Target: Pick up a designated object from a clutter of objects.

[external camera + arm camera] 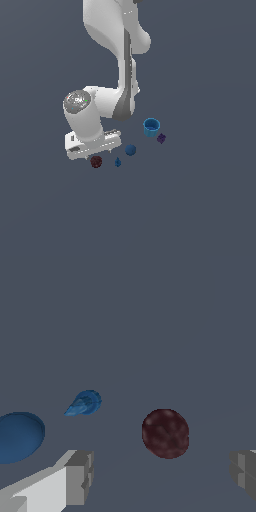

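Maroon ball [165, 433] between spread gripper [162, 476] fingers, tiny blue piece [84, 403], blue ball [19, 437] nearby

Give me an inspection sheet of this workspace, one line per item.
Surface: plain dark grey floor, bare apart from the small items.
Job's thing: dark red ball on the floor, ahead of the open jaws, ungrasped.
Clutter: blue ball, tiny blue piece, blue cup upright, purple cube beside the cup.
Gripper: gripper open, low by the red ball, holding nothing.
Cables: nothing seen.
Surroundings: nothing seen.
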{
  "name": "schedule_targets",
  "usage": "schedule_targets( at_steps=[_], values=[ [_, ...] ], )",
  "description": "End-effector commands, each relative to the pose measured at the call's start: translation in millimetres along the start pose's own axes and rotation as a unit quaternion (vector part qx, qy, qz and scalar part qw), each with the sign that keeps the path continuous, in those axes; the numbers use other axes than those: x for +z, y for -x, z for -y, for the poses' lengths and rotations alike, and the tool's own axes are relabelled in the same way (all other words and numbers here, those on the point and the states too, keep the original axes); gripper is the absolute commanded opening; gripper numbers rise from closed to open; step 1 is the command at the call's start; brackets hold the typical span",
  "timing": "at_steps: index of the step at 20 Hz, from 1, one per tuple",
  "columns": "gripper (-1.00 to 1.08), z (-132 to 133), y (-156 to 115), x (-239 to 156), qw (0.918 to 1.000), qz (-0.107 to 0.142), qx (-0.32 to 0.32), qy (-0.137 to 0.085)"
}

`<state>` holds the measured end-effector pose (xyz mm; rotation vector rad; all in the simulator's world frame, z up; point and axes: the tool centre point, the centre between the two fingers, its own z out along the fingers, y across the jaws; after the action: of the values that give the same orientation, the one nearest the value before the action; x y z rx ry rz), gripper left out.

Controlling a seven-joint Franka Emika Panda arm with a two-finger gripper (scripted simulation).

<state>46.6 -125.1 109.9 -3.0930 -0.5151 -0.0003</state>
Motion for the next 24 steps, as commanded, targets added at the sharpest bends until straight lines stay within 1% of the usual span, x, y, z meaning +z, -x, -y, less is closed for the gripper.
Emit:
schedule_targets(
  at_steps=[1, 7, 14, 24],
  values=[
    [1.00, -10, 4, 13, 1.0000, 0.000, -0.008, 0.001],
    [1.00, -22, 11, 30, 0.9999, 0.001, -0.017, 0.003],
    [1.00, -22, 12, 36, 0.9999, 0.001, -0.016, 0.003],
    [1.00, -22, 13, 77, 0.9998, 0.001, -0.017, 0.003]
  ],
)
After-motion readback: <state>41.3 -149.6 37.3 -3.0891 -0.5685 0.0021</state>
